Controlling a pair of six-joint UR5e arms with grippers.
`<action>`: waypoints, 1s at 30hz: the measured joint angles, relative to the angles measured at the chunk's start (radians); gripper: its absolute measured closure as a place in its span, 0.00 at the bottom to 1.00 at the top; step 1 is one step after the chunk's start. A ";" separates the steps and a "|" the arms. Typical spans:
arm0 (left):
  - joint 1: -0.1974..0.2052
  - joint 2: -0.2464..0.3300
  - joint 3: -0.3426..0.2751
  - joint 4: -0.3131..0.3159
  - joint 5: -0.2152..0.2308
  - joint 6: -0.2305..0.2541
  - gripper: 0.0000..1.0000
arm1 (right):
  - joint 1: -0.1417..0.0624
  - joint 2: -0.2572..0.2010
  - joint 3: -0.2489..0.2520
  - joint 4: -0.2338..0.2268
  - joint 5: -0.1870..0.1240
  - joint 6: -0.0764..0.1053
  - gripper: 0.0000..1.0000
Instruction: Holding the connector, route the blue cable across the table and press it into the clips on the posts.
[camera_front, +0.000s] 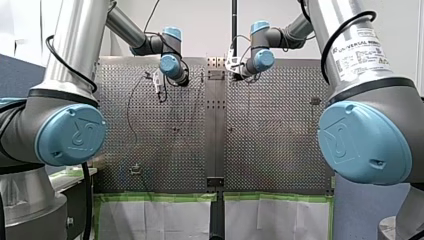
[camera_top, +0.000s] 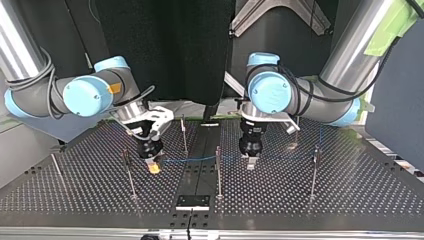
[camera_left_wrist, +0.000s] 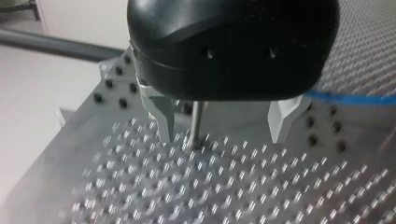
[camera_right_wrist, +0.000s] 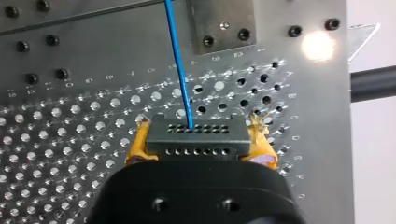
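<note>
My right gripper (camera_top: 154, 167) has the prize. In its wrist view the yellow pads (camera_right_wrist: 140, 144) are clamped on both ends of the dark grey connector (camera_right_wrist: 196, 140), which sits square across the jaws with its rows of small holes facing up. The opening is as wide as the connector and there is no slack.

The blue cable (camera_right_wrist: 180, 60) leaves the middle of the connector and runs straight ahead over the perforated table (camera_right_wrist: 70, 140), passing a bolted metal plate (camera_right_wrist: 222, 23).

In the top view that gripper hangs low over the table at the left of centre. The cable stretches from it toward the view's right, off the surface, past the central post (camera_top: 218, 170).

My left gripper (camera_left_wrist: 222, 139) sits at the right of centre. Its metal fingers (camera_left_wrist: 166, 119) are spread wide with nothing between them, and the tips are well above the holes. A thin post (camera_left_wrist: 196, 123) shows through the gap, on the table. The cable shows beside one finger and runs off to the side. I can't tell whether it touches that finger, because the black body hides the meeting point.
</note>
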 joint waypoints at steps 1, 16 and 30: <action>-0.003 0.008 -0.007 -0.007 0.003 0.002 0.00 | 0.000 -0.003 0.000 0.002 0.000 0.000 1.00; -0.059 0.131 -0.113 -0.030 0.022 0.010 0.00 | 0.002 -0.062 0.024 0.056 0.005 -0.019 1.00; -0.168 0.150 -0.099 0.019 -0.049 0.032 0.00 | -0.002 -0.068 0.052 0.057 0.052 -0.041 1.00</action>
